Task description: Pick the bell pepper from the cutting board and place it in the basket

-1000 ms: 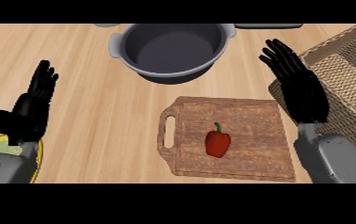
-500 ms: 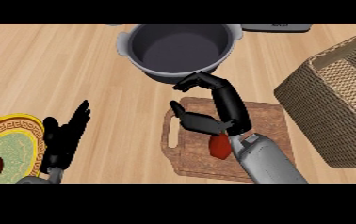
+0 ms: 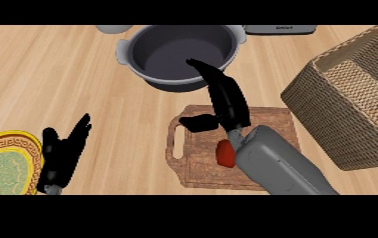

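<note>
Fingers of the right hand (image 3: 225,99) are held straight above the cutting board (image 3: 198,167), the bell pepper (image 3: 225,154) lying just near of it; the basket (image 3: 341,102) is seen far right. The left hand (image 3: 63,154) is rested open.

My black right hand (image 3: 225,99) stretches forward on its grey forearm (image 3: 280,164), fingers straight and thumb out to the side. My black left hand (image 3: 63,152) rests open at lower left.

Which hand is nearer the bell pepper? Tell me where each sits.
Right. The right hand is over the cutting board, just above the bell pepper. The left hand rests open far to the pepper's left, beside the plate.
</note>
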### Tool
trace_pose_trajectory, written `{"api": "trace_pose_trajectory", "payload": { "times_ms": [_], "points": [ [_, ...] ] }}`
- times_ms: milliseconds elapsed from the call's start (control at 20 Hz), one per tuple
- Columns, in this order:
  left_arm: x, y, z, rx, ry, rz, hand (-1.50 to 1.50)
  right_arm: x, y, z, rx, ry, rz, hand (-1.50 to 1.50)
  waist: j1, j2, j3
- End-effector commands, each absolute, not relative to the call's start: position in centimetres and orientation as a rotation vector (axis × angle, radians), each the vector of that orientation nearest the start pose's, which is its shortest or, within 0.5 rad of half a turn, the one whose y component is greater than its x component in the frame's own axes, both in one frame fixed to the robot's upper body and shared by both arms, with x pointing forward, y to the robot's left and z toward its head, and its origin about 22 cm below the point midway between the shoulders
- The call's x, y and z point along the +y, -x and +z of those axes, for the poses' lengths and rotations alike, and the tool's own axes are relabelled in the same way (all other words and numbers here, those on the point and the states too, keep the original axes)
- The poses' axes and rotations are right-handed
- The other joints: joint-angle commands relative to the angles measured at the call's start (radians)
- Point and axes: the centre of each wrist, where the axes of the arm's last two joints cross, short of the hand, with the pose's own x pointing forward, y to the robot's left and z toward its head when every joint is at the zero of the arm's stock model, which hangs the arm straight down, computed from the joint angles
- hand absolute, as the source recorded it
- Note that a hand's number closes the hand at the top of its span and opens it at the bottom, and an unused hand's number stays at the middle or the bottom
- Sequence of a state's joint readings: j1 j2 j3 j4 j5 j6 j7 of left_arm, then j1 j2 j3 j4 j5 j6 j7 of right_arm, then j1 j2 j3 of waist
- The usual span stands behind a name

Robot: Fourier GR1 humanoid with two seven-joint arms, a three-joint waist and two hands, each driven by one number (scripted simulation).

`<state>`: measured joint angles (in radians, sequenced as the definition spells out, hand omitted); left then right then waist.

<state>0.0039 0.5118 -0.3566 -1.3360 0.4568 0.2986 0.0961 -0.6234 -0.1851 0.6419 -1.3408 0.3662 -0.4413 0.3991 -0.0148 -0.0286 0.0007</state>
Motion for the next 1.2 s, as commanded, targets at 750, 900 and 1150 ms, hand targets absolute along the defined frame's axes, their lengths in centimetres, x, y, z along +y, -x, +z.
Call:
{"api": "trace_pose_trajectory", "payload": {
  "times_ms": [750,900,1150],
  "points": [
    [30.1,-18.0,-6.4,-0.972,-0.171,0.017,0.0,-9.0,-29.1,25.4,-1.061,0.768,1.355,-1.5,-0.034,0.002,-0.005],
    [31.1,-17.9,-5.6,-0.99,-0.177,0.01,0.0,-9.8,-28.4,26.6,-1.023,0.773,1.376,-1.5,-0.029,0.001,-0.004],
    [30.8,-18.3,-5.9,-0.998,-0.194,0.009,0.0,-11.0,-27.2,28.2,-1.006,0.737,1.363,-1.5,-0.024,0.01,-0.004]
  ]
}}
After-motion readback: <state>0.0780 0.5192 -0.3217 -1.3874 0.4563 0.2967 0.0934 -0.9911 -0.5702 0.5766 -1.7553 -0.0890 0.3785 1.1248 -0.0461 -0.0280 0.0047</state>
